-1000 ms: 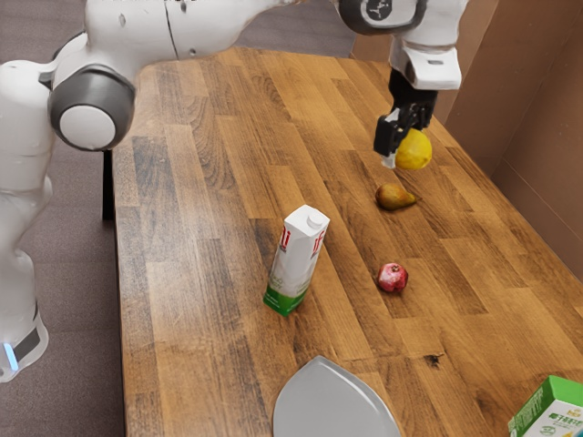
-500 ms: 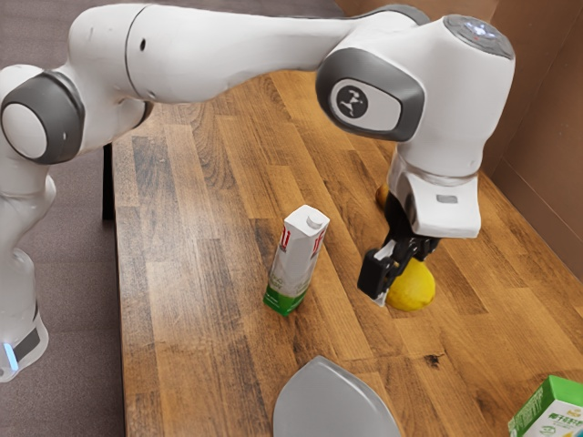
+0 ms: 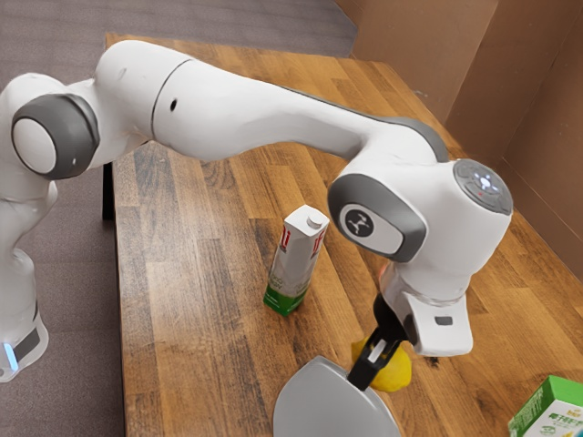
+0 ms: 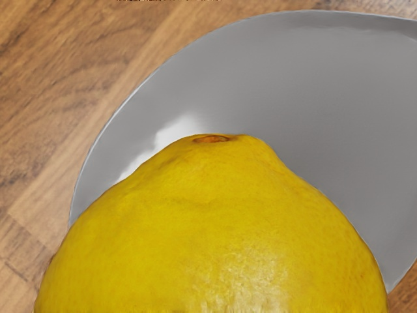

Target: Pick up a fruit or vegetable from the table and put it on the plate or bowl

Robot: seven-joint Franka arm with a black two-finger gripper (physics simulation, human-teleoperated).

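- The tool [image 3: 377, 362] was pinching the lemon [image 3: 397, 373]. In the exterior view one black finger [image 3: 368, 361] lay flat against the fruit's near side, while the other finger was hidden behind the fruit.
- The lemon sat between the tool's fingers, directly under the hand. Most of its yellow body bulged out on the side of the tool facing the exterior view's right.
- In the wrist view the lemon [image 4: 215, 228] sat just beneath the hand, large and close.
- The lemon's narrow end, marked by a small brown scar [image 4: 211, 138], pointed away from the hand and out over the plate [image 4: 306, 91].
- Its long axis ran from the broad end under the hand toward that narrow tip, crossing the line between the fingers rather than following it.
- The grey plate [image 3: 328, 405] lay just beside the tool, and its rim reached the visible finger. In the wrist view the lemon overlapped the plate's edge, with bare tabletop [image 4: 45, 72] beyond the rim.
- Whether the lemon touched the tabletop [image 3: 200, 300] or hung just above it could not be told.
- A white and green milk carton [image 3: 296, 259] stood upright on the tabletop, apart from the tool on the arm's side.
- A green carton [image 3: 551, 411] sat well apart from the tool, toward the exterior view's right.
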